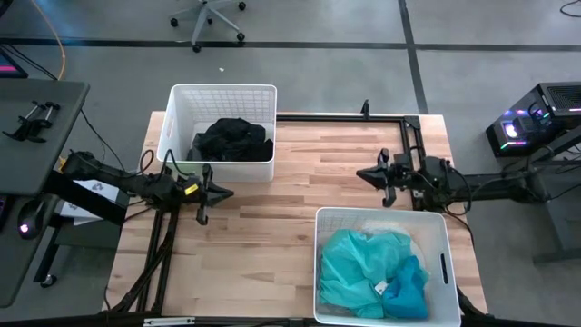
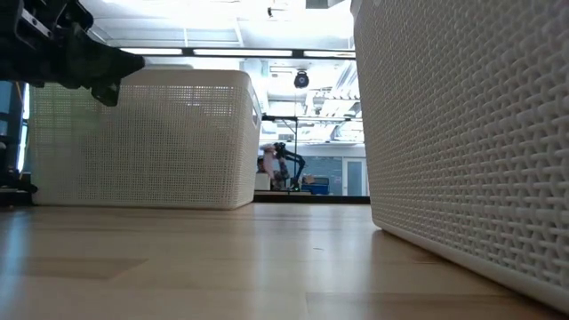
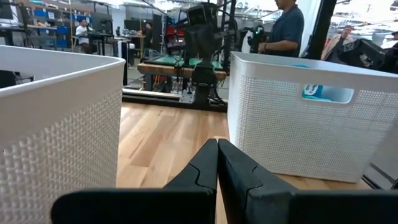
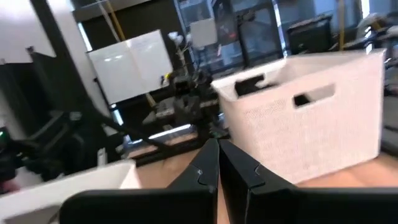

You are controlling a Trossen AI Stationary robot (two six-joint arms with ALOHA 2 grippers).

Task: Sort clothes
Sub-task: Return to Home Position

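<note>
Black clothes (image 1: 232,140) lie heaped in the white bin (image 1: 178,118) at the table's far left. Turquoise clothes (image 1: 356,265) and a bright blue one (image 1: 408,289) fill the white bin (image 1: 436,227) at the near right. My left gripper (image 1: 229,193) hangs shut over the bare table just near-side of the black bin, pointing right; it also shows in the left wrist view (image 3: 217,163). My right gripper (image 1: 360,173) hangs shut just beyond the turquoise bin, pointing left (image 4: 218,163). Neither holds anything.
Bare wooden tabletop (image 1: 272,236) lies between the two bins and the two grippers. A black frame rail (image 1: 345,116) runs along the far edge. A person (image 3: 283,28) stands beyond the table. A desk with a mouse (image 1: 32,218) stands to the left.
</note>
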